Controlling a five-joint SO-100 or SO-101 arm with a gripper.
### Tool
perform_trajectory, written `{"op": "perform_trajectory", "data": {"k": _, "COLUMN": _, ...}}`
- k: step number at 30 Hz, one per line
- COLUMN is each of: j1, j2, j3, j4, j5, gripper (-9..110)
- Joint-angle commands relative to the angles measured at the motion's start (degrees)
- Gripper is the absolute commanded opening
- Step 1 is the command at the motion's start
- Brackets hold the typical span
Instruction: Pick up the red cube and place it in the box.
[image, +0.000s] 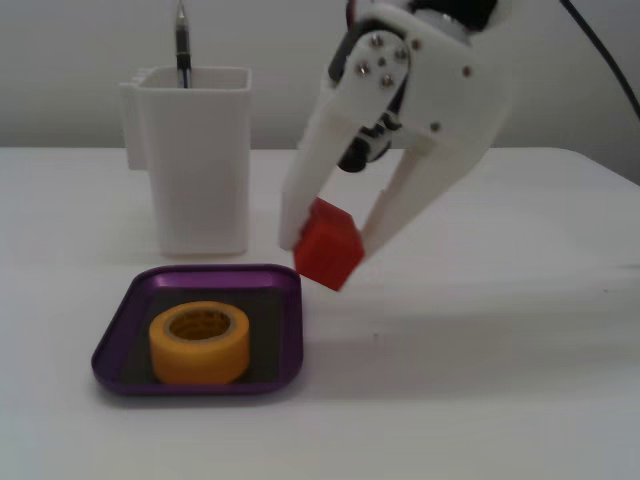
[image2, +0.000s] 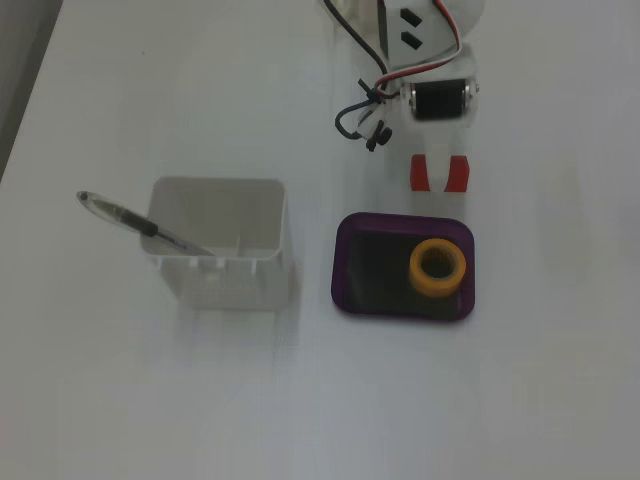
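Arm: white printed body, entering a fixed view from the top right and sloping down and to the left; two long fingers splay downward from the wrist block. In the top-down fixed view the arm reaches in from the upper edge, dark motor and looped wires showing above the fingertips.

Gripper (image: 328, 240): clenched on the red cube, one finger (image: 300, 205) against its left face, the other against its right. In the top-down fixed view the gripper (image2: 438, 172) covers the middle of the cube, leaving red on both sides.

Red cube (image: 329, 245): held above the table, just right of the box's upper right corner in the side fixed view. Tilted, one corner pointing down; oblong, longer one way. In the top-down fixed view the cube (image2: 457, 173) sits just beyond the box's rim, apparently outside it, though height is hard to judge there.

Box (image: 288, 330): purple tray, flat on the white table (image: 480, 400), dark floor; same tray (image2: 345, 265) seen from above.

Yellow tape roll (image: 199, 342): lies flat inside the box.

White cup (image: 196, 160): stands behind the box, a pen (image: 182, 45) upright in it.
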Motion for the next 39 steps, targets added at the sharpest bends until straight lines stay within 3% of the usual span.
{"op": "perform_trajectory", "data": {"k": 1, "j1": 2.6, "j2": 1.4, "j3": -5.8, "j4": -3.3, "j5": -3.7, "gripper": -1}}
{"op": "perform_trajectory", "data": {"k": 10, "j1": 12.2, "j2": -12.9, "j3": -15.4, "j4": -5.2, "j5": -3.6, "gripper": -1}}
{"op": "perform_trajectory", "data": {"k": 35, "j1": 12.2, "j2": -18.5, "j3": -15.7, "j4": -4.7, "j5": -4.0, "gripper": 0}}
{"op": "perform_trajectory", "data": {"k": 39, "j1": 12.2, "j2": -18.5, "j3": -15.7, "j4": -4.5, "j5": -3.6, "gripper": 4}}
